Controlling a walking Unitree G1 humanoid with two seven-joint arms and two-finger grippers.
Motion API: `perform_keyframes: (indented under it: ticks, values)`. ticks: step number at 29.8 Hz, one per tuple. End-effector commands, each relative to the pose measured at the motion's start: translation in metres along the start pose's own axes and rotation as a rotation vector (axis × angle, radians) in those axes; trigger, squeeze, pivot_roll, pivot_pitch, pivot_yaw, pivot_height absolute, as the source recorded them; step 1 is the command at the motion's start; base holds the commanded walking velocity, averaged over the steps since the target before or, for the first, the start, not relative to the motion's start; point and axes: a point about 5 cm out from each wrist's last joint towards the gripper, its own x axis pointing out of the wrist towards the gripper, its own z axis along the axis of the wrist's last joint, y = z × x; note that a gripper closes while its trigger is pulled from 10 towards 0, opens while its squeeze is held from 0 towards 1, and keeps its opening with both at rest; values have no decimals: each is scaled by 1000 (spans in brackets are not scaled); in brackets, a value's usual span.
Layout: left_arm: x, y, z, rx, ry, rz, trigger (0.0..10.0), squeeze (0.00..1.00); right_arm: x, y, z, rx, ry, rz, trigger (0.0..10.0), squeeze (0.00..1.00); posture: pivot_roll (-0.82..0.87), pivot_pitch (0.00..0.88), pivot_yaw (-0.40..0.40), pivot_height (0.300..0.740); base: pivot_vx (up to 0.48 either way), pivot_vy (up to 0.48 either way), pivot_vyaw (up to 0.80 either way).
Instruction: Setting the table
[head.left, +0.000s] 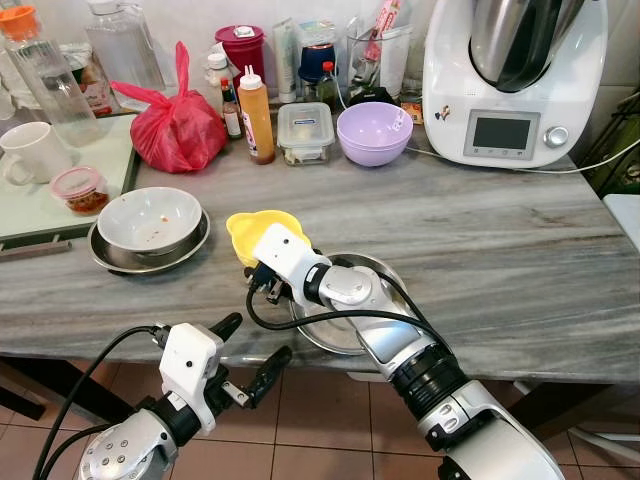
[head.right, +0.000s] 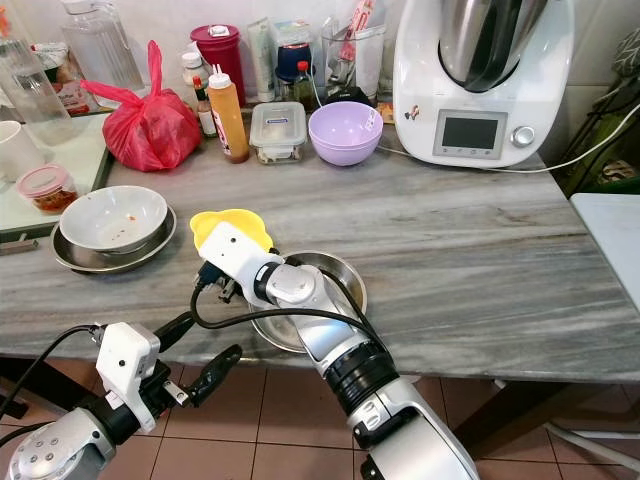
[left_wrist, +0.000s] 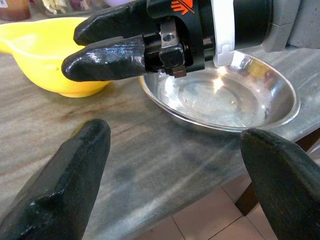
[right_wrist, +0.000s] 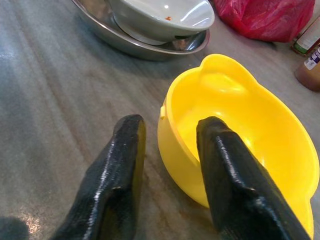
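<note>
Right tool (right_wrist: 165, 145) is straddling the near rim of the yellow bowl (right_wrist: 240, 130), 1 finger inside and 1 outside, spread and no longer pinching, having just let go of it. That bowl is sitting on the marble surface (head.left: 480, 250) just beside the steel dish (left_wrist: 225, 97). Left tool (head.left: 250, 355) is hovering just off the surface edge, fingers spread, holding nothing.

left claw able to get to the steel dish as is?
Probably yes. The left claw hangs open just off the table edge, facing the steel dish, with bare marble between. The right claw, straddling the yellow bowl rim, crowds the dish's left side.
</note>
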Motion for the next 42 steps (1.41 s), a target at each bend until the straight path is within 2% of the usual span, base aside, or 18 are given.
perform_keyframes:
  ticks: [1, 2, 3, 6, 11, 17, 19, 21, 28, 31, 32, 35, 42]
  values:
    - [1, 2, 0, 5, 3, 4, 10000, 0, 2, -2, 6, -10, -13, -1, 10000, 922, -40, 80, 38, 740, 0, 0, 0]
    - [1, 2, -1, 5, 3, 3, 10000, 0, 2, -2, 6, -8, -13, 0, 10000, 937, -40, 80, 38, 740, 0, 0, 0]
    - [1, 2, -2, 5, 5, 4, 10000, 0, 1, -3, 6, -11, -15, -5, 10000, 1000, -40, 77, 40, 740, 0, 0, 0]
    - [1, 4, -3, 4, 7, 5, 10000, 0, 0, -5, 8, -15, -28, -16, 10000, 1000, -40, 77, 40, 740, 0, 0, 0]
    - [1, 5, -4, 6, 4, 11, 10000, 0, -11, -20, 22, -24, -148, -122, 10000, 1000, -37, 73, 40, 740, 0, 0, 0]
    - [1, 6, -5, 8, -7, 15, 10000, 0, -32, -39, 26, -13, -237, -250, 10000, 1000, -43, 65, 38, 740, 0, 0, 0]
    - [1, 6, -5, 11, -14, 16, 10000, 0, -45, -48, 23, -54, -246, -326, 10000, 1000, -47, 64, 39, 740, 0, 0, 0]
    - [1, 7, -5, 12, -17, 17, 10000, 0, -54, -51, 23, -57, -254, -357, 10000, 1000, -51, 64, 40, 740, 0, 0, 0]
    - [1, 7, 0, 15, -33, 9, 10000, 0, -81, -54, 10, -39, -238, -420, 10000, 1000, -62, 71, 41, 740, 0, 0, 0]
    - [1, 7, 1, 14, -32, 4, 10000, 0, -85, -54, 7, -36, -235, -428, 10000, 1000, -66, 72, 41, 740, 0, 0, 0]
    - [1, 6, 2, 12, -35, -7, 10000, 0, -95, -53, 0, -26, -219, -445, 10000, 1000, -68, 73, 43, 740, 0, 0, 0]
    - [3, 5, 4, -8, -48, -32, 10000, 0, -107, -52, -11, 14, -201, -451, 10000, 1000, -68, 73, 43, 740, 0, 0, 0]
    - [5, 3, 5, -11, -41, -67, 10000, 0, -126, -51, -27, 5, -115, -430, 10000, 1000, -95, 80, 55, 740, 0, 0, 0]
